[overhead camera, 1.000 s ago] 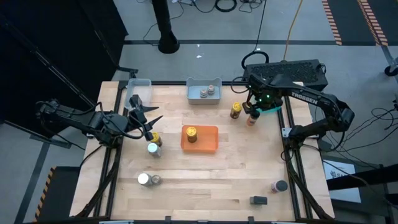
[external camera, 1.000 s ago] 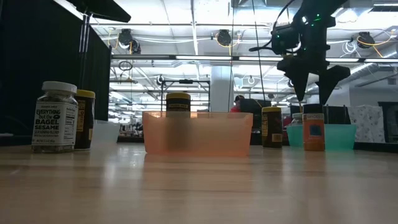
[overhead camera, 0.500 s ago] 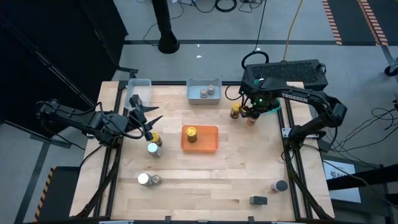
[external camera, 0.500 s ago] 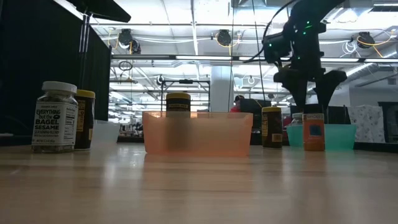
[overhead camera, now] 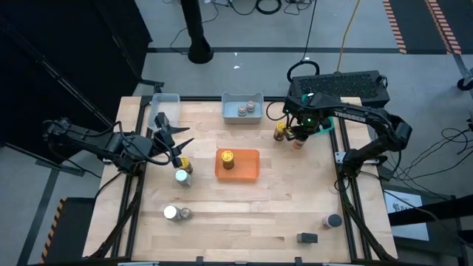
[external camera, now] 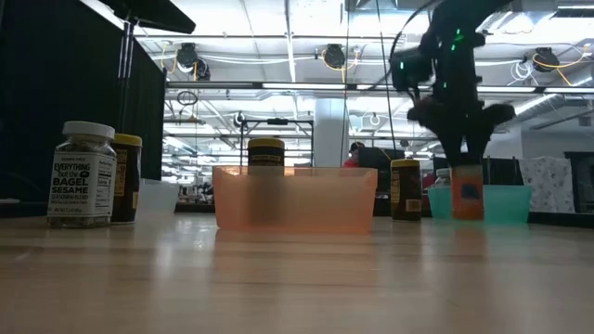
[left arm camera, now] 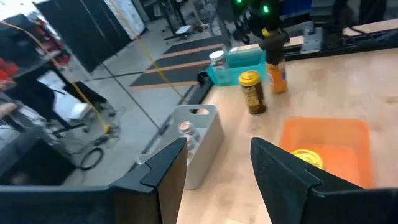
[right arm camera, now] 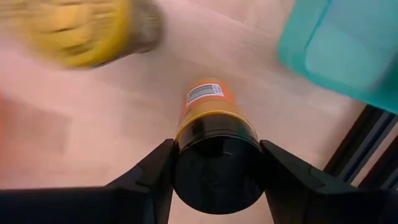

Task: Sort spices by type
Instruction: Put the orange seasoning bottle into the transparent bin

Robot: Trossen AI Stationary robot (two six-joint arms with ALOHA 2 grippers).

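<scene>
Wooden table (overhead camera: 244, 203) — orange tray (overhead camera: 238, 165) near centre, yellow-lidded jar (overhead camera: 228, 157) inside. Right gripper (right arm camera: 216, 163) beyond tray's far right corner, fingers clamped on dark-lidded orange jar (right arm camera: 214, 140) standing beside second yellow-lidded jar (overhead camera: 280, 131). Left gripper (overhead camera: 179, 140) left of tray, jaws apart, holding nothing — above two jars (overhead camera: 182, 171).

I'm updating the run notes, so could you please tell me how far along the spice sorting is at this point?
Partly done. The orange tray holds one yellow-lidded jar, and the grey tray holds two jars. In hand: the right gripper is closed around the dark-lidded orange jar beside the teal tray. The left gripper waits, open. Left: five jars on the near half of the table.
</scene>
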